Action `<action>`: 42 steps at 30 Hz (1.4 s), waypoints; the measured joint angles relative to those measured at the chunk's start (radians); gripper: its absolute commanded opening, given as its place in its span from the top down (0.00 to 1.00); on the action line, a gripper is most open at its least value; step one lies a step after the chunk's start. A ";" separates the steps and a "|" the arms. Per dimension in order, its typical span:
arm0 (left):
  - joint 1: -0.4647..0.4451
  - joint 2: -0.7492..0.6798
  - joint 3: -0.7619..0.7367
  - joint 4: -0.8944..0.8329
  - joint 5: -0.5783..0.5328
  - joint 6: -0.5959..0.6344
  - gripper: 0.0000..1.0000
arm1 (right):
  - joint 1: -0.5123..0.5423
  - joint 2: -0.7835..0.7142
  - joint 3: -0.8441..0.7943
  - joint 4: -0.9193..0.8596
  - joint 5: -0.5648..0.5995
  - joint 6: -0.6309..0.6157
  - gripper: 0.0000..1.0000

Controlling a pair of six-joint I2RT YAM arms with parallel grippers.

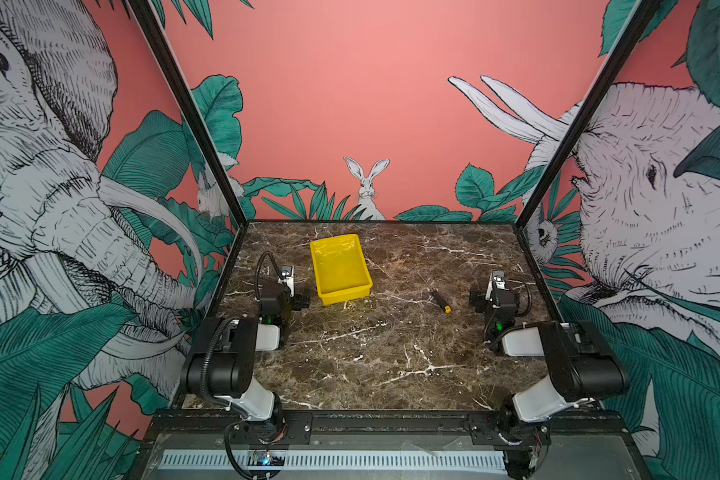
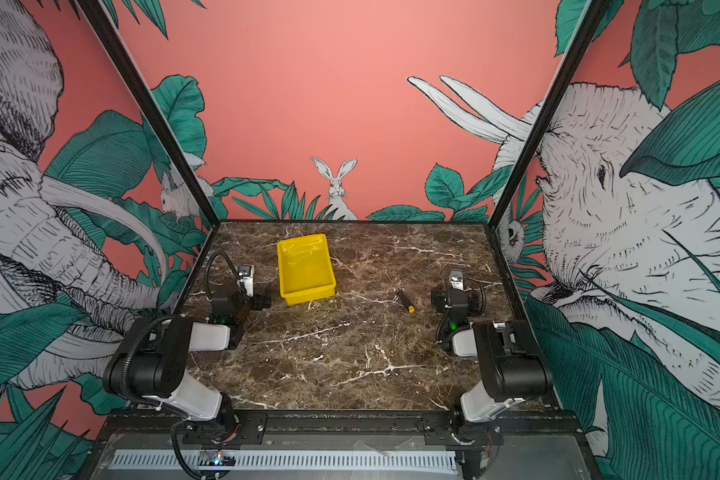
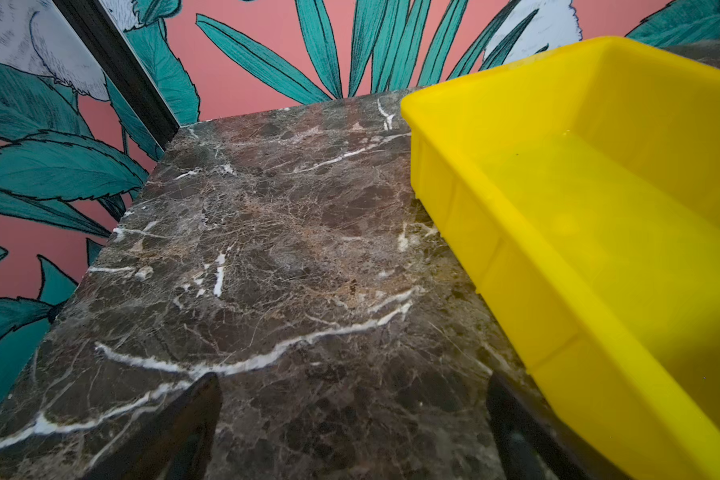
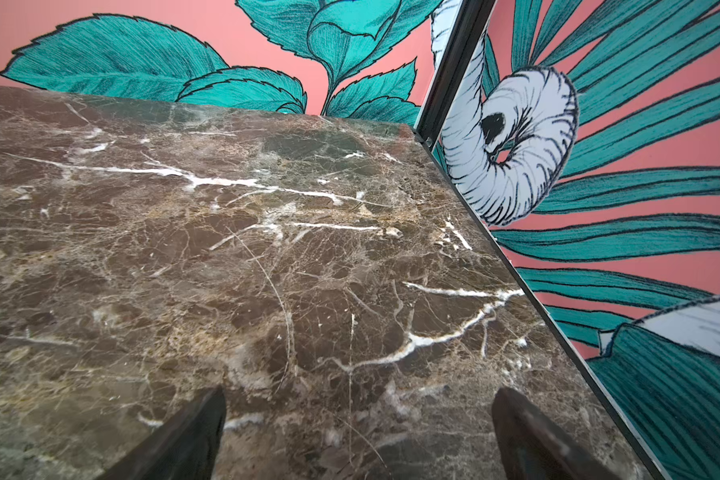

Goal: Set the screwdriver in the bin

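Working over a veined brown marble counter (image 1: 371, 357) walled by pink jungle murals (image 1: 350, 104). Spotting the screwdriver (image 1: 439, 300) lying left of the right claw (image 4: 358, 399), slanted, orange cap nearward, shaft aiming toward the bin (image 1: 344, 296) beside the left claw (image 3: 352, 386). Holding both claws wide, empty.

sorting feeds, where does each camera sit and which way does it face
Both top views: high behind the robot, facing down on brown marble table, shallow yellow plastic bin, black-handled screwdriver; both arms show.
Left wrist: low over table, facing bin; open left gripper shows.
Right wrist: faces far table corner; open right gripper shows.
Shared: bin, top and left wrist.
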 measured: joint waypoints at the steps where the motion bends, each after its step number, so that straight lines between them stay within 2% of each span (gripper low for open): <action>1: 0.000 0.000 0.000 0.000 0.000 0.000 0.00 | 0.000 0.000 0.000 -0.001 0.000 0.000 0.01; 36: 0.002 0.000 0.001 -0.010 -0.024 -0.002 0.01 | -0.007 0.000 0.000 -0.013 -0.007 0.000 0.01; 39: 0.002 -0.038 0.038 -0.121 -0.051 -0.008 0.00 | -0.007 -0.010 0.010 -0.053 -0.002 0.004 0.01; 42: 0.002 -0.133 0.167 -0.357 -0.106 -0.055 0.00 | -0.005 -0.061 0.068 -0.196 0.013 0.009 0.01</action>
